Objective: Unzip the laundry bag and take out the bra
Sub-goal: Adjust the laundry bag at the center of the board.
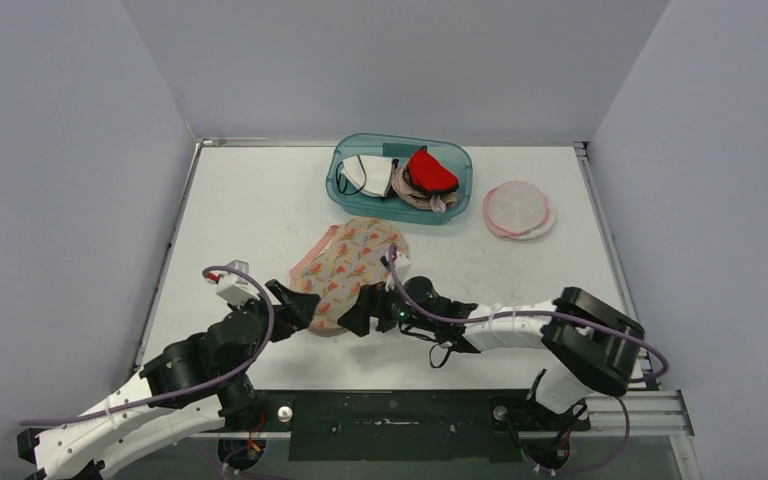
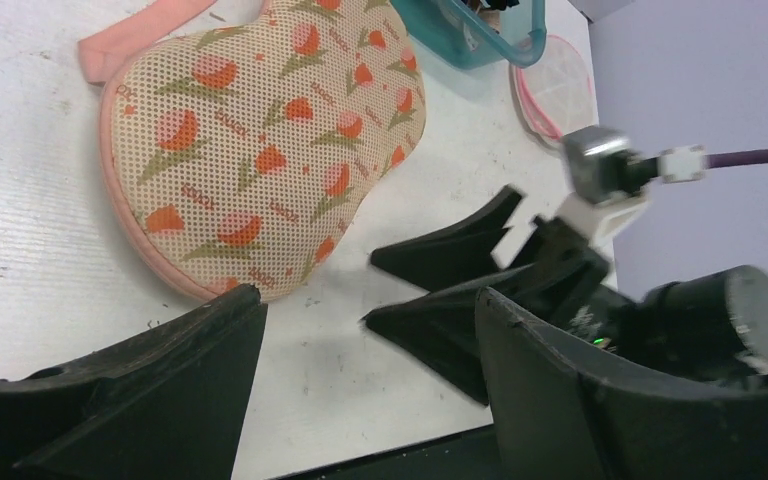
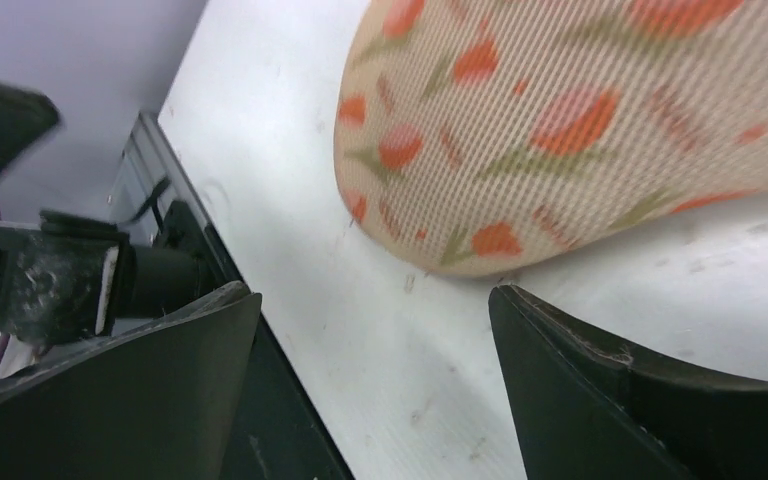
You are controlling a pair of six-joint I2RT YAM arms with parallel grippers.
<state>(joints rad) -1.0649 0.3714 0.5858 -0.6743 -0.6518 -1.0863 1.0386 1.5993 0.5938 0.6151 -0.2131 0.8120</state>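
The laundry bag [image 1: 345, 270] lies mid-tabletop [image 1: 250, 200], its long axis running near to far and leaning right. Spread and empty, the left tool [image 1: 298, 303] and right tool [image 1: 353, 310] flank its near end, about equally close.

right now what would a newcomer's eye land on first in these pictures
A tulip-print laundry bag lies in the middle of the white table. The left end effector and the right end effector stand open at its near edge, facing each other. Behind it sits a teal tub of clothes, a red garment on top, with a round pink mesh bag to its right.
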